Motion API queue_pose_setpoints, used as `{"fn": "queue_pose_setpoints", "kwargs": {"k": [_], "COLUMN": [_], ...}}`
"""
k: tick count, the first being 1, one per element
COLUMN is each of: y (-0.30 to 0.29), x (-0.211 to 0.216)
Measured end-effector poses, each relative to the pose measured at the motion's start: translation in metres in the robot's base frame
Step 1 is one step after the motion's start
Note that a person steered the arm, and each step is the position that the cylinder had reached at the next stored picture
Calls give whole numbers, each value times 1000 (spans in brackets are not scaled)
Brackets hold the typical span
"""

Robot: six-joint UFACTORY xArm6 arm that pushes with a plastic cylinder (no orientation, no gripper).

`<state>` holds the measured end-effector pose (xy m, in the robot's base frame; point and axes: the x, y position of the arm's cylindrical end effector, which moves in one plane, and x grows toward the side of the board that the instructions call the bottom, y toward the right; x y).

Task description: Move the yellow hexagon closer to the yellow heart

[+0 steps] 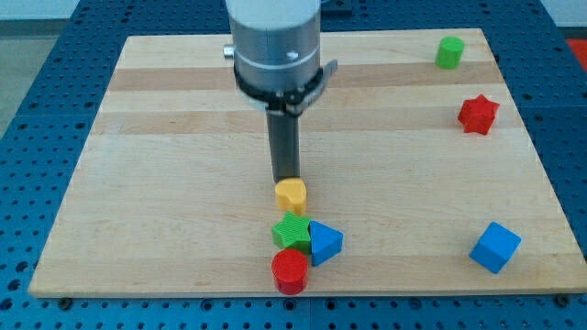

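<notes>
One yellow block (291,194) lies on the wooden board (165,183) below the middle; I cannot make out whether it is the hexagon or the heart. No second yellow block shows; the arm's body may hide it. My tip (287,178) sits right at the top edge of this yellow block, touching or almost touching it. Just below the yellow block lies a green star (292,231).
A blue triangle (325,242) lies against the green star's right side and a red cylinder (291,270) just below it, near the board's bottom edge. A green block (449,52) and a red star (477,114) lie at the top right, a blue cube (495,247) at the bottom right.
</notes>
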<state>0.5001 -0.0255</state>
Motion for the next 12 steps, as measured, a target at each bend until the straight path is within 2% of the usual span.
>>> {"fn": "queue_pose_setpoints", "kwargs": {"k": [1, 2, 3, 6, 7, 8, 10, 12], "y": [0, 0, -12, -76, -76, -26, 26, 40], "x": [9, -14, -73, -291, -306, -306, -305, -303]}}
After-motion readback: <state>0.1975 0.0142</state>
